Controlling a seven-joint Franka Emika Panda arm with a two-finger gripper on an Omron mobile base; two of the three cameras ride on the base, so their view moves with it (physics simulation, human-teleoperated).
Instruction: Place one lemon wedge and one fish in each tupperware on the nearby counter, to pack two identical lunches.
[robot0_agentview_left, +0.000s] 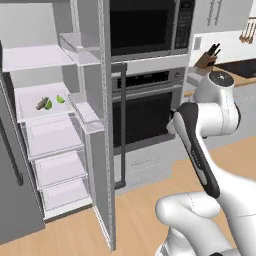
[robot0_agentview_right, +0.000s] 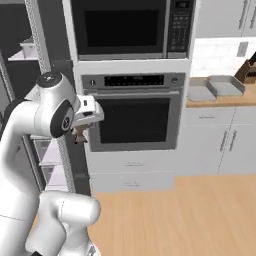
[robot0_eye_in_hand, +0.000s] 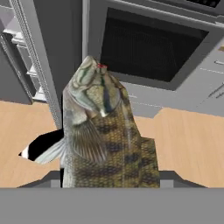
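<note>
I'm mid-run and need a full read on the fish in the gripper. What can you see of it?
The fish stands close before the hand camera, head pointing away from the hand, tail end down between the fingertips of the gripper, which is shut on it. Its skin looks scaly, mottled olive-tan and grey, with a pale fin on its flank and a small red mark by the head. In the right base view it is a small brownish shape under the hand, held in the air before the oven.

You get flat, even, bright rendered light with soft edges throughout; no dark shadow patch lies on the light-brown wood-grain floor (robot0_eye_in_hand: 41, 146), and there is no glare.
</note>
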